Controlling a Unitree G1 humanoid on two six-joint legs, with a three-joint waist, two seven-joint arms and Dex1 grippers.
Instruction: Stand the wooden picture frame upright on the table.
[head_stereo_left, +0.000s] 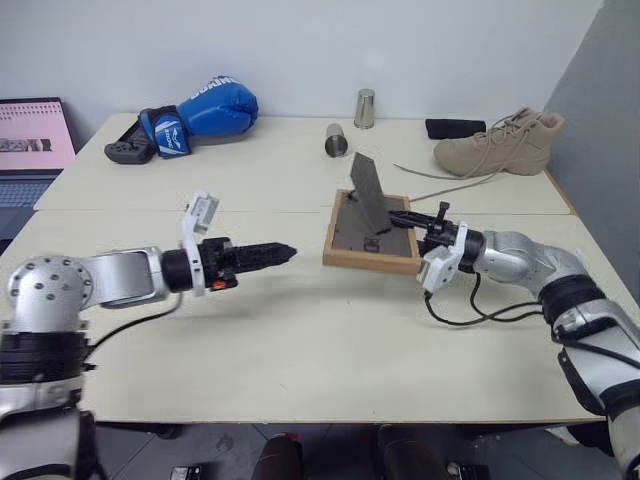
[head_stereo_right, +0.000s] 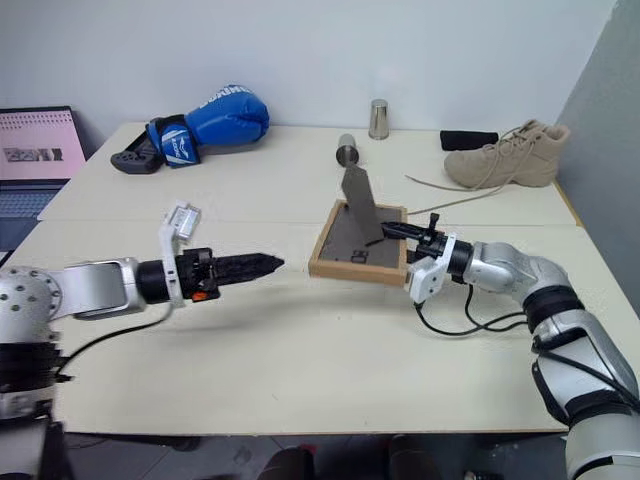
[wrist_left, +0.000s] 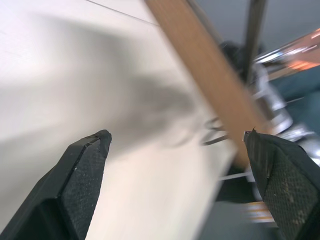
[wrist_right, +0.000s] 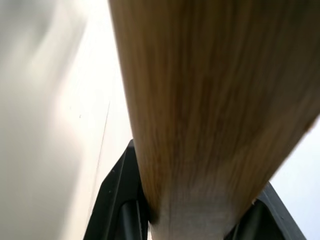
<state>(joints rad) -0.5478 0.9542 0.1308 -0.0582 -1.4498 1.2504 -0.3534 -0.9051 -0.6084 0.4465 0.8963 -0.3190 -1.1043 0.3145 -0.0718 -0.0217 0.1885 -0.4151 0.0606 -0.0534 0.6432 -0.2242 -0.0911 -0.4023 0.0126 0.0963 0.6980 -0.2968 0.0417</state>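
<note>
The wooden picture frame is held face down just above the table, right of centre. Its dark grey back faces up and its fold-out stand sticks up at a slant. My right gripper is shut on the frame's right edge; in the right wrist view the wood bar sits between the two black fingers. My left gripper hovers level over the table a short way left of the frame, apart from it. Its fingers stand wide open with nothing between them.
Along the far edge lie a blue boxing glove, a black controller, an upright metal cup, a tipped metal cup, a black pad and a tan boot. A laptop is at far left.
</note>
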